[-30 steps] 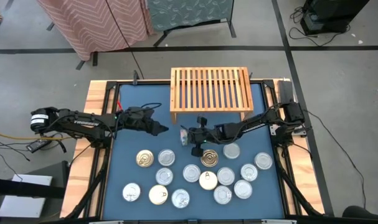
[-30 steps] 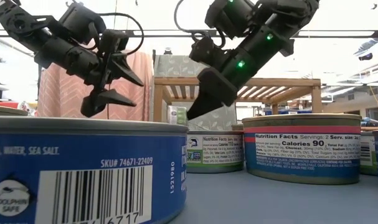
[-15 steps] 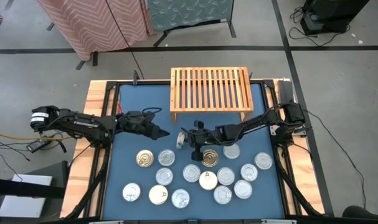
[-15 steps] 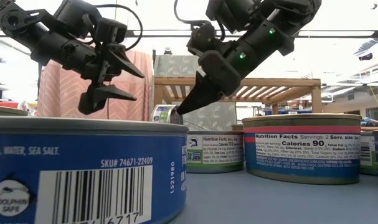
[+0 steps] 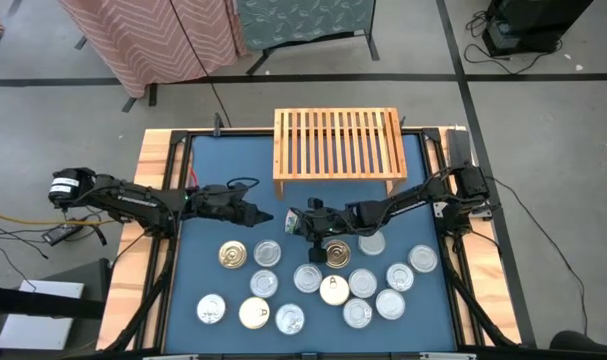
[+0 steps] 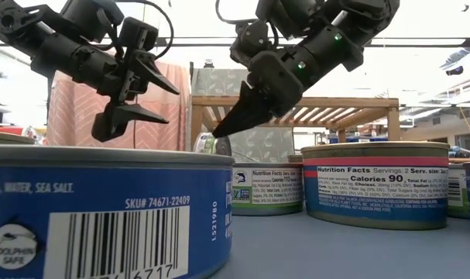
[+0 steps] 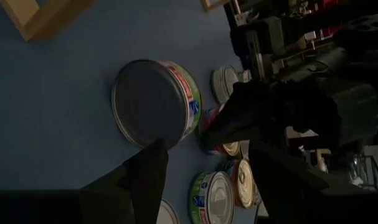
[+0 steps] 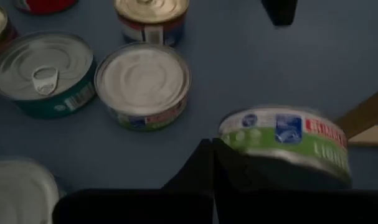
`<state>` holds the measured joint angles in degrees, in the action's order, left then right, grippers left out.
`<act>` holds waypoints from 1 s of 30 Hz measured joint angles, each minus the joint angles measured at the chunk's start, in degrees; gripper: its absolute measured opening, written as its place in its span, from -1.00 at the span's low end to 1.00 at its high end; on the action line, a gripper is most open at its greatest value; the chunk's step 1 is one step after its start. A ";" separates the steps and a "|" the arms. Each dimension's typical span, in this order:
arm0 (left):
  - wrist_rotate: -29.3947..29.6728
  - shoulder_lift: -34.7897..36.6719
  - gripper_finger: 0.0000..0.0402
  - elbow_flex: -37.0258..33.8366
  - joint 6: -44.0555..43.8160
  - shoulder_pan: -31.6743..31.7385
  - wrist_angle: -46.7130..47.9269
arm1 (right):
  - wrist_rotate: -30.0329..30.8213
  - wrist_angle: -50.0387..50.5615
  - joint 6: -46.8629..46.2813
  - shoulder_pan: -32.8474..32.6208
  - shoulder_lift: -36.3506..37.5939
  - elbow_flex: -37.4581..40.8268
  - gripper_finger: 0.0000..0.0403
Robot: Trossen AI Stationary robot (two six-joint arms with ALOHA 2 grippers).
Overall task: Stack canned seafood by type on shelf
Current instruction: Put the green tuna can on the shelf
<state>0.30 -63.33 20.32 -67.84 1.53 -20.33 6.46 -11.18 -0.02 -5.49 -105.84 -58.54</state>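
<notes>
Presently the clenched right claw (image 5: 295,222) held up a tilted can (image 5: 292,219) while the left claw (image 5: 264,213) hovered released; slipping tips could roll it across the tabletop (image 5: 208,160).

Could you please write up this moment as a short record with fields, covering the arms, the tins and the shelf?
left gripper: open, raised above the mat, pointing toward the tilted tin
right gripper: shut, its tips holding up the tilted tin
tilted tin: green label, tipped on edge in front of the shelf
other tins: grouped flat on the blue mat, mostly silver tops, a few gold or cream
shelf: slatted wood, at the mat's far edge, no tins on top
</notes>
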 joint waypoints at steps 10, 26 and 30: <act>2.66 0.00 0.14 0.00 -1.28 -1.87 0.14 | 20.31 10.47 0.22 -1.28 3.69 -0.07 -1.00; 5.43 0.00 0.14 0.00 -2.58 -2.71 0.10 | 10.20 0.50 5.42 1.75 -4.74 -2.43 -1.00; 6.52 0.00 0.14 0.00 -0.43 -3.18 0.99 | 8.55 -0.17 6.12 0.42 -4.74 -3.87 -1.00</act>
<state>6.82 -63.33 20.32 -68.27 -1.65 -19.35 15.01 -11.35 6.10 -5.07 -110.59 -62.42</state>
